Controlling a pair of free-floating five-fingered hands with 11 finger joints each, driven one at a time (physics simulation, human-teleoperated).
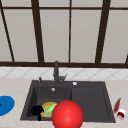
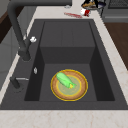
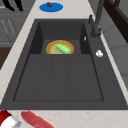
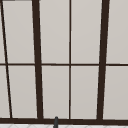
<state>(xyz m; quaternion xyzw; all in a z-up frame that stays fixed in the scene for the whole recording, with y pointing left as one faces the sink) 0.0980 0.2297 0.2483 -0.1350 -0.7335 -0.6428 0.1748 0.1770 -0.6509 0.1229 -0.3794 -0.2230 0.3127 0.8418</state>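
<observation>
While a black hand [image 1: 37,110] shows in the front view at the sink's [image 1: 105,100] near left rim, just beside the plate [image 1: 45,110], its fingers make a dark clump and I cannot tell whether they are spread or pressed together; standing at the picture's left, it reads as the left hand. A big red ball [image 1: 67,114] sits low in the front view, covering part of the plate and the sink's front edge; whether anything holds it I cannot tell.

The plate, orange-brown with a yellow rim [image 2: 69,85], lies flat on the floor of the deep left basin, and a green cucumber [image 2: 64,80] lies across it, touching it; the right side view shows the same pair [image 3: 63,48] beyond the drainboard.

On the tabletop to the sink's left lies a blue dish [image 3: 51,7] with a small dark bit on it; to the right lie a red strip [image 1: 116,105] and a red-and-white can [image 1: 121,114], close together. The faucet [image 1: 56,71] stands at the back rim, below the window [image 4: 70,62]; black fingertips [image 3: 13,5] show at the top left of the right side view, beside the tabletop.
</observation>
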